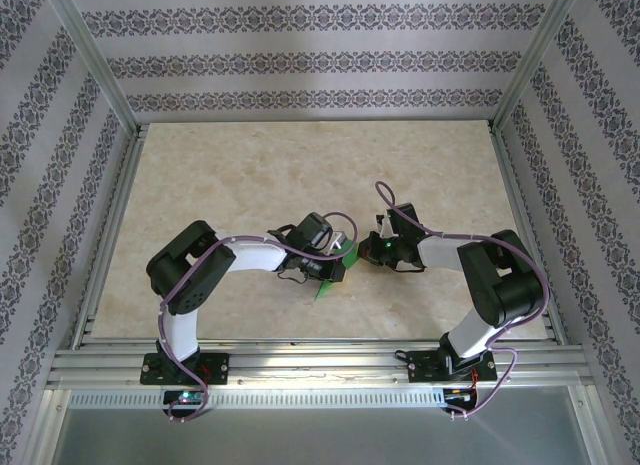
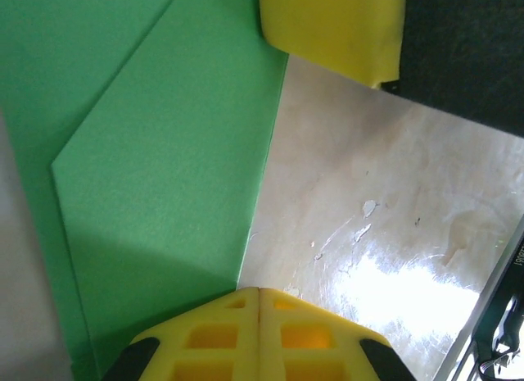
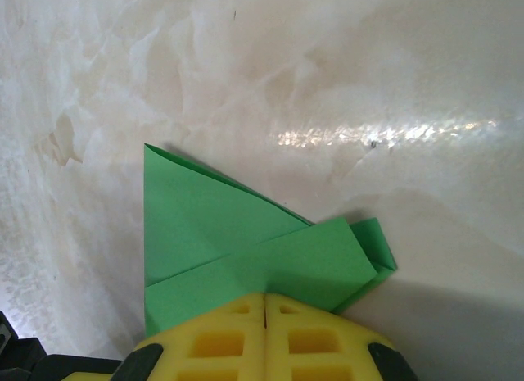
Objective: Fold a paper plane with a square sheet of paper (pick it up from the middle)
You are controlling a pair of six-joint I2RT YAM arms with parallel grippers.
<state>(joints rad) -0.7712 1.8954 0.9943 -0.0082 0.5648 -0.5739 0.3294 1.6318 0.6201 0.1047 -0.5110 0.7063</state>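
The left hand [image 2: 259, 292] has its yellow fingers pressed together, with the tips at the edge of the folded green paper [image 2: 164, 176]. The right hand [image 3: 265, 297] is closed too, its tips set on the paper's layered flaps. The paper lies on the pale marbled desk [image 3: 344, 78], between the two hands, showing diagonal creases and a pointed corner.

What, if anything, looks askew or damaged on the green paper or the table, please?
The folded green paper looks slightly uneven: in the right wrist view its layers do not line up, and a small corner pokes out at that view's right. No tear or spill shows on the table.
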